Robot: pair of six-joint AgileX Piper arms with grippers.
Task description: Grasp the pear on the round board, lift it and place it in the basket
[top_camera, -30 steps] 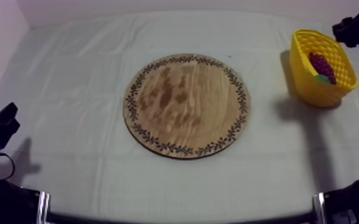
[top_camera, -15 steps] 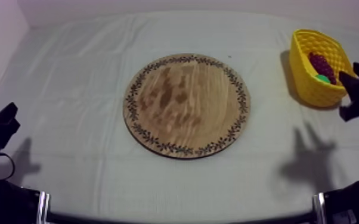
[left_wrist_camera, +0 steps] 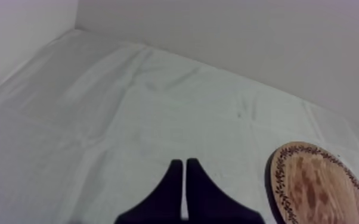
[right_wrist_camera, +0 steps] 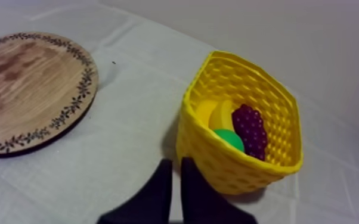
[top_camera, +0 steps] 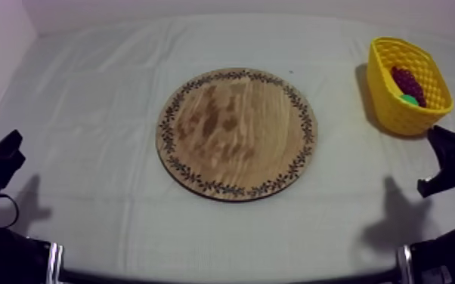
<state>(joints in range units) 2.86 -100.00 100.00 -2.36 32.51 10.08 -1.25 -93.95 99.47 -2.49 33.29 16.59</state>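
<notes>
Yellow basket [right_wrist_camera: 217,159] holds the pear [right_wrist_camera: 228,139]; left claw [left_wrist_camera: 183,164] and right claw [right_wrist_camera: 176,164] closed, empty.

1. Cloth [top_camera: 87,113] over the table: grey-white fabric, matt, softly creased and wrinkled.
2. Wooden board [top_camera: 236,134]: pale wood with visible grain and darker brown blotches, dull finish; the rim carries a dark leaf pattern, and the edge looks dark.
3. Yellow basket [right_wrist_camera: 229,77]: plastic by its look, walls moulded in a woven lattice, slight sheen.
4. Grapes [right_wrist_camera: 250,128]: dark purple, bumpy surface, faintly glossy.
5. Banana [right_wrist_camera: 214,114] and pear [right_wrist_camera: 229,139]: smooth, plastic-looking skins, yellow and green.
6. Left gripper [left_wrist_camera: 183,162] and right gripper [right_wrist_camera: 176,161]: black, matt, smooth-faced.
</notes>
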